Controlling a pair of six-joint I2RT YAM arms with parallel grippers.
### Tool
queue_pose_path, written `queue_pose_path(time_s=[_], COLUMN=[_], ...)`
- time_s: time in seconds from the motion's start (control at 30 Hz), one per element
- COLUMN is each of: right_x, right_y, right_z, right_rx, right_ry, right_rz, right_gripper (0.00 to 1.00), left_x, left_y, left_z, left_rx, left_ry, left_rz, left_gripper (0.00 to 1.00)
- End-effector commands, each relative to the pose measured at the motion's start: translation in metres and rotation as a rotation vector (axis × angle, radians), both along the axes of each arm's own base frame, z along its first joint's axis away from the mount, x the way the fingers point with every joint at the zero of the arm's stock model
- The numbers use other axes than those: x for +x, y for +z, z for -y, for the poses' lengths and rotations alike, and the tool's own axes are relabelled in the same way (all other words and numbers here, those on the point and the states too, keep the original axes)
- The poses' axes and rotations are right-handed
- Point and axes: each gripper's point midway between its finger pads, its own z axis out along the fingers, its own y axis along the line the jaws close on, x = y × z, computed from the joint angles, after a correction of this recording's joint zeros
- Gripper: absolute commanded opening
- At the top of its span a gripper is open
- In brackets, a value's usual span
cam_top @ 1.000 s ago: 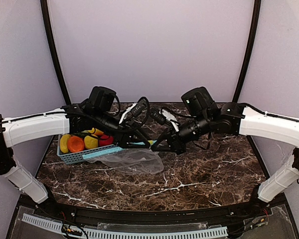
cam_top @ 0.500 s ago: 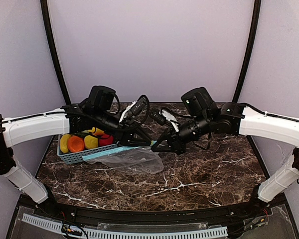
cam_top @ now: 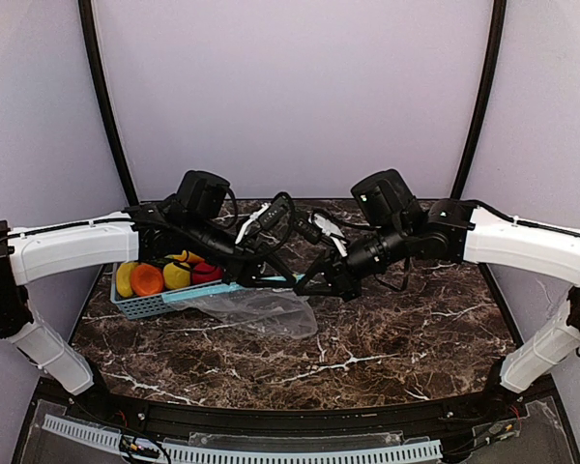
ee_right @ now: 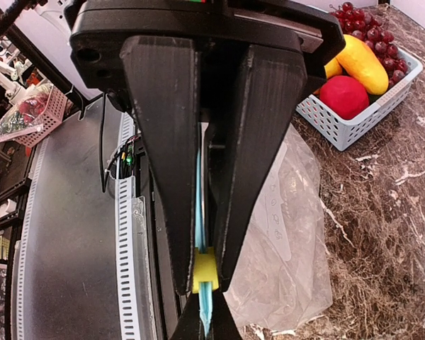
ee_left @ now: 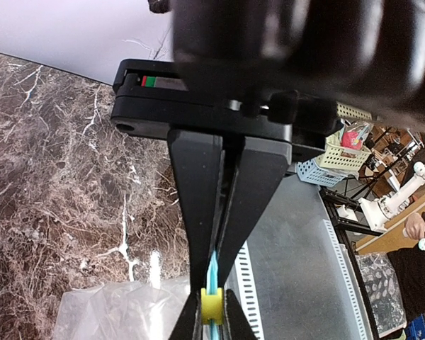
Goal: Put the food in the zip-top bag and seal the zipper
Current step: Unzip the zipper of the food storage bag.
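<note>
From above, the left arm (cam_top: 72,246) and right arm (cam_top: 522,242) reach inward and meet at mid-tabletop (cam_top: 406,333), their jaws tip to tip over the zipper (cam_top: 205,292). The tips are dark against dark marble, but the grip there is closed. The zip-top bag (cam_top: 261,311), clear and crinkled, sags from that teal strip onto the stone just in front of the teal lattice basket (cam_top: 140,306). The basket sits by the left edge and holds the food (cam_top: 147,280). Bare veined marble spreads to the front and right, well apart from both arms. In the left wrist view the left jaws, flat black wedges, are pressed nearly together, with the thin teal strip nipped at the zipper's yellow slider (ee_left: 211,304). Wrinkled film shows at lower left, and the marble's edge gives way to a grey metal panel (ee_left: 290,262). In the right wrist view the right jaws are likewise closed onto the strip, which runs between them through the same yellow slider (ee_right: 205,270). The bag fans out glossy to the right, stopping just short of the basket's corner. Purple grapes (ee_right: 365,28), a smooth yellow piece (ee_right: 363,60) and a round red piece (ee_right: 343,95) lie in the basket, outside the bag.
</note>
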Motion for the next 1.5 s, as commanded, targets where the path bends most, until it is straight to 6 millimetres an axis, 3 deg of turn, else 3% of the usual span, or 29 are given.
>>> queue_pose_path(time_s=[0.0,0.27,0.47,1.1,1.47], right_x=[0.003,0.014,0.026,0.034,0.053], right_y=[0.004,-0.002,-0.004,-0.003,0.0], right_z=[-0.003,0.004,0.02,0.059,0.081], right_rx=[0.007,-0.041,-0.087,-0.154,-0.205], right_ry=[-0.005,-0.09,-0.203,-0.339,-0.448], right_rz=[0.02,0.033,0.052,0.072,0.103], right_gripper=[0.0,0.0,0.0,0.0,0.0], left_x=[-0.002,-0.001,0.003,0.007,0.009], left_y=[0.006,0.009,0.01,0.007,0.006], left_z=[0.0,-0.002,-0.005,-0.008,-0.01], left_rx=[-0.008,-0.013,0.001,0.023,0.035], left_ry=[-0.009,0.004,0.04,0.063,0.077], left_rz=[0.018,0.049,0.086,0.143,0.162], left_gripper=[0.04,0.01,0.01,0.01,0.01])
